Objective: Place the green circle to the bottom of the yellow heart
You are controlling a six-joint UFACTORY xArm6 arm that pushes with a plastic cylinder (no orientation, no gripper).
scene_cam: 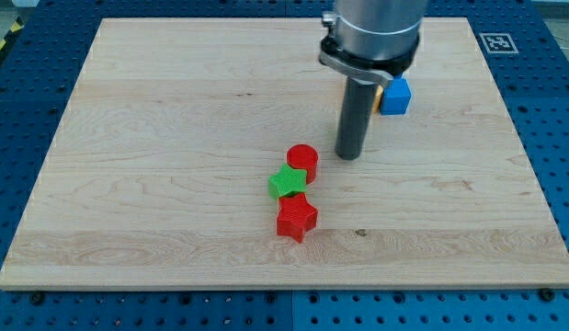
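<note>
My tip (348, 156) rests on the wooden board (155, 138), a short way to the right of a red circle (302, 158). A green block (287, 183), star-like in shape, touches the red circle's lower left. A red star (297, 219) sits just below the green block. A blue cube (395, 96) lies at the upper right of the rod. A small yellow-orange sliver (379, 92) shows at the cube's left edge, mostly hidden by the arm; its shape cannot be made out. No green circle is clearly visible.
The arm's grey body (371, 32) hangs over the board's top middle. A blue perforated table (17, 101) surrounds the board. A black-and-white marker (496, 42) sits at the board's top right corner.
</note>
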